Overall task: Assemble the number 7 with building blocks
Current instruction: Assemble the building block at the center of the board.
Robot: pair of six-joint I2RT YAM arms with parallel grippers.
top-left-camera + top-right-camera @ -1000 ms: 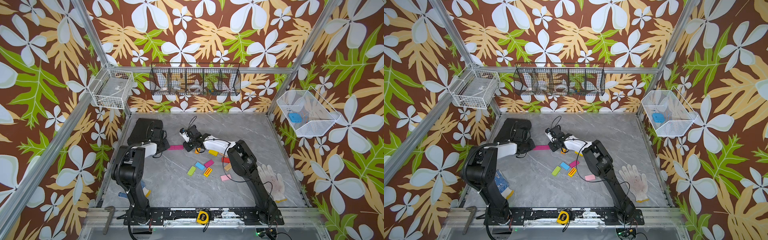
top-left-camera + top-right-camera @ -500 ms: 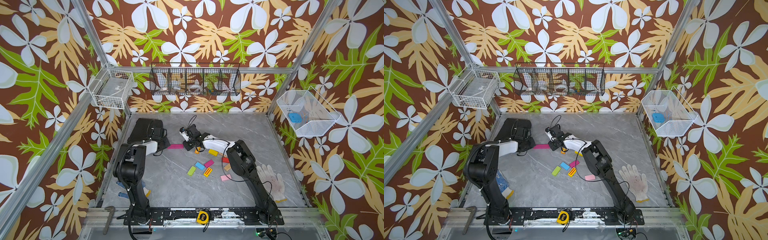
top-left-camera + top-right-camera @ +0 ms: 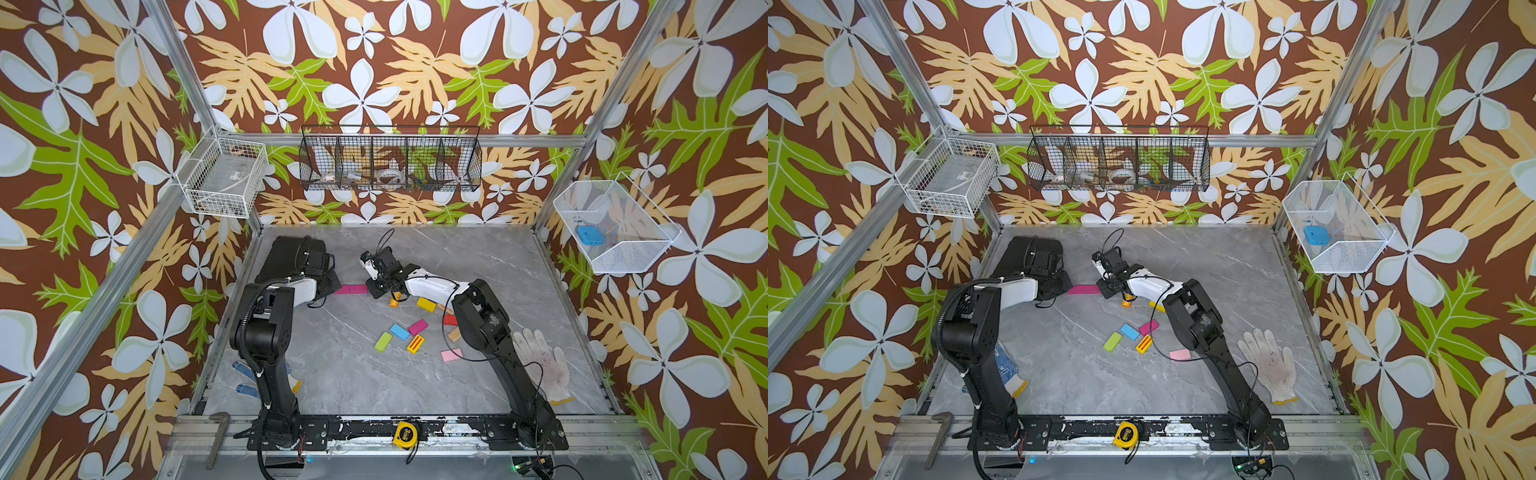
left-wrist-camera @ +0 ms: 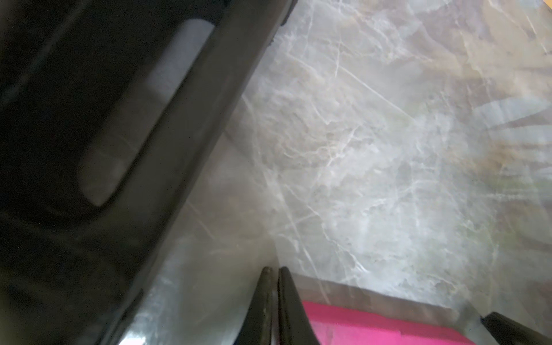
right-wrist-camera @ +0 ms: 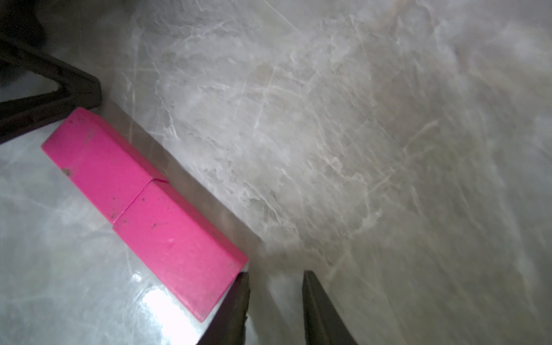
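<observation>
Black tray (image 4: 89, 119): just beside left gripper (image 4: 272, 286). White glove (image 3: 540, 365): flat on table (image 3: 353, 374), well apart from right gripper (image 3: 372, 289). Yellow tape measure (image 3: 406, 434): on front rail (image 3: 457, 428), well apart from both.

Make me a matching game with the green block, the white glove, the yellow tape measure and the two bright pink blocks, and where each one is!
Things:
1. green block
2. white glove
3. yellow tape measure
4. two bright pink blocks

Places:
A. on the front rail
B. lying end to end, between the left gripper and the right gripper
C. on the table, beside the right arm
D. next to the blue block

Pairs: 1-D, 2-C, 3-A, 4-B
</observation>
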